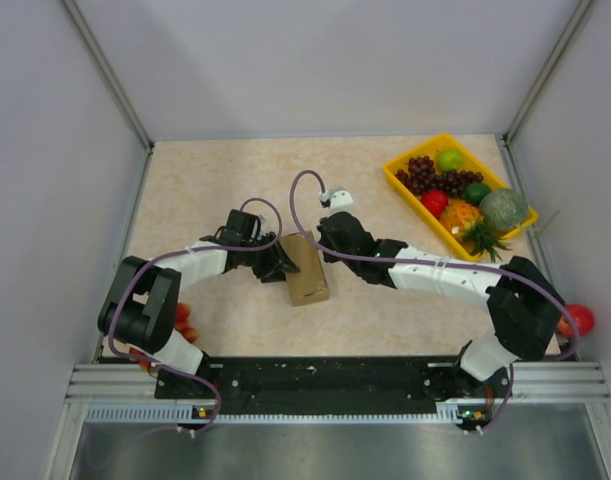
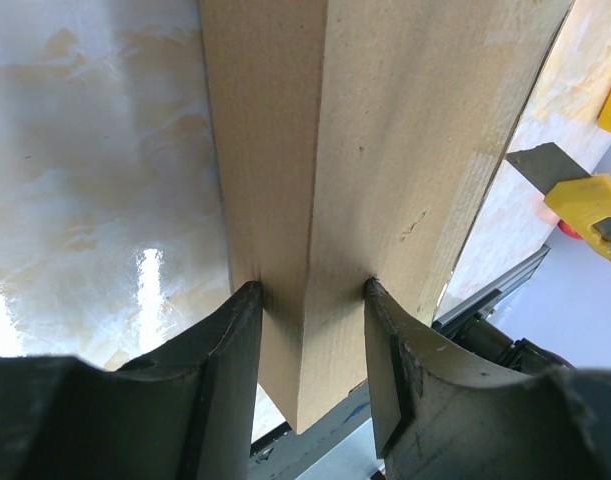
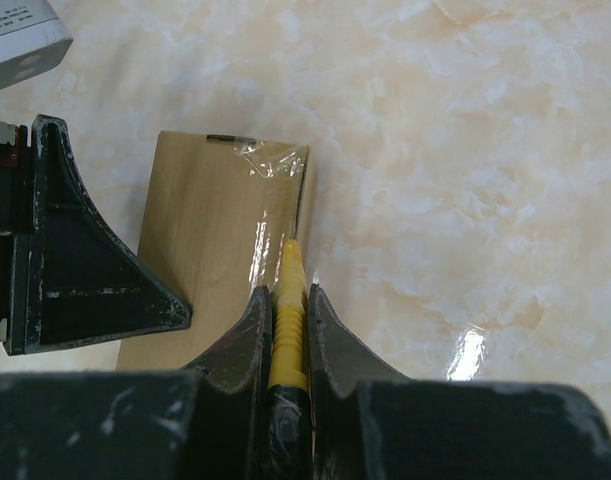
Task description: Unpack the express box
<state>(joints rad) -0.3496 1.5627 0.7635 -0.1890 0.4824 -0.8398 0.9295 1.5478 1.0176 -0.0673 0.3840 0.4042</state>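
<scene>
Table (image 1: 225,180): beige marbled top, glossy, with glare patches. Plain pale grey walls (image 1: 315,60) enclosed its far, left and right edges. Metal corner posts (image 1: 105,70) stood at both far corners. Aluminium rail (image 1: 335,375), possibly slotted, ran along the near edge.

Bare tabletop (image 1: 215,190) behind express box (image 1: 307,270)

From above, the left tool (image 1: 282,264) covered the express box's (image 1: 307,272) left edge, and the right tool (image 1: 328,236) was at its right edge. The left wrist view cut the box off at top; the yellow knife (image 2: 590,208) ran off the right edge. In the right wrist view, the blade tip was too small to tell from the tape.
</scene>
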